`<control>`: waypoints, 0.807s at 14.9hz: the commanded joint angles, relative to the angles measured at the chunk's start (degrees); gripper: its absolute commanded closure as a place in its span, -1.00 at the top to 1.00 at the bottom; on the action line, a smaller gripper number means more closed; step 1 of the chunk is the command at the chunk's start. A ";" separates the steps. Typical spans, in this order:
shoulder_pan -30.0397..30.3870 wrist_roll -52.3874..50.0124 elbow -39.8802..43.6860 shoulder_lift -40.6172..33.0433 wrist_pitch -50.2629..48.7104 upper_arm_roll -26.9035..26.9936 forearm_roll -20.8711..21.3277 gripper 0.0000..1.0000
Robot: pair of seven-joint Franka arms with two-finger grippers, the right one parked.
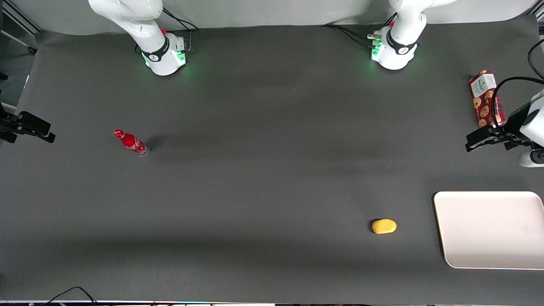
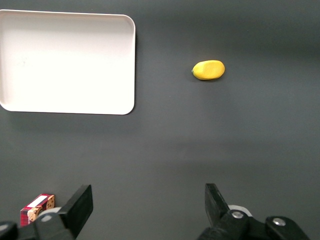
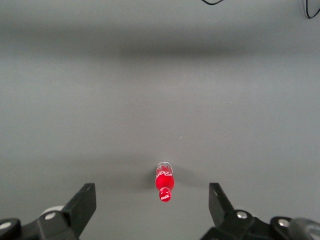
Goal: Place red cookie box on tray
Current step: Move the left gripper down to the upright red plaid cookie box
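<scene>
The red cookie box [image 1: 484, 97] lies flat on the dark table toward the working arm's end, its white label end farthest from the front camera. One end of it shows in the left wrist view [image 2: 37, 208]. The cream-white tray [image 1: 488, 229] lies nearer the front camera than the box and holds nothing; it also shows in the left wrist view [image 2: 67, 62]. My left gripper [image 1: 488, 138] hovers above the table off to one side of the box. In the left wrist view the gripper [image 2: 147, 202] is open wide and empty, with bare table between its fingers.
A yellow oval object [image 1: 384, 226] lies on the table beside the tray, toward the parked arm's end; it also shows in the left wrist view [image 2: 208, 70]. A small red bottle [image 1: 131, 143] lies toward the parked arm's end.
</scene>
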 commanded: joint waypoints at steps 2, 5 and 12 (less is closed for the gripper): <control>-0.12 1.26 1.60 0.75 -1.27 -0.45 -0.55 1.00; 0.66 4.84 -0.06 1.71 -1.97 -0.10 0.33 1.00; 6.37 21.16 -17.28 -0.66 3.38 14.38 0.86 1.00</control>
